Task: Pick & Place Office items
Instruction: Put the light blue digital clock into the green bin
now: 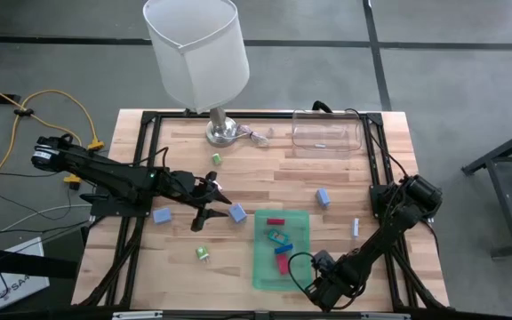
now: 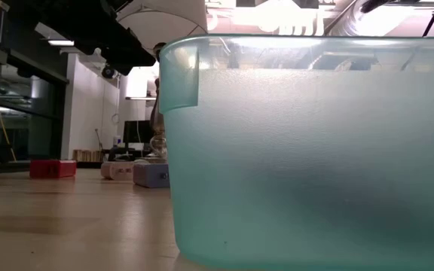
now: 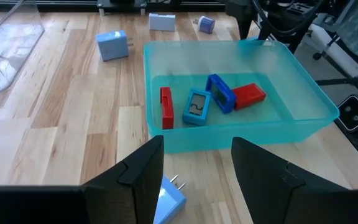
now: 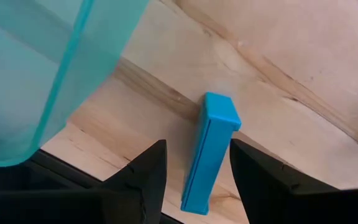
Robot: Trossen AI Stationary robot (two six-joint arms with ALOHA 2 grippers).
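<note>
The green translucent tray [image 1: 299,267] lies near the table's front middle. In it are two red pieces [image 3: 166,107] [image 3: 249,95], a teal piece [image 3: 196,107] and a blue one [image 3: 220,93]. My left gripper [image 1: 210,203] hovers open to the left of the tray, with a light-blue plug-like block [image 3: 169,198] on the table just below and ahead of its fingers. My right gripper [image 4: 197,155] points down at the near edge, right of the tray. It is open, and its fingers stand on either side of a flat blue piece [image 4: 211,149] that rests on its long edge on the wood.
A lamp [image 1: 198,62] and a clear container [image 1: 327,133] stand at the far edge. Loose blue blocks [image 1: 161,215] [image 1: 324,197], green pieces [image 1: 216,159] [image 1: 203,253] and a white stick [image 1: 356,228] lie around the tray. In the low view the tray wall [image 2: 315,150] fills most of the picture.
</note>
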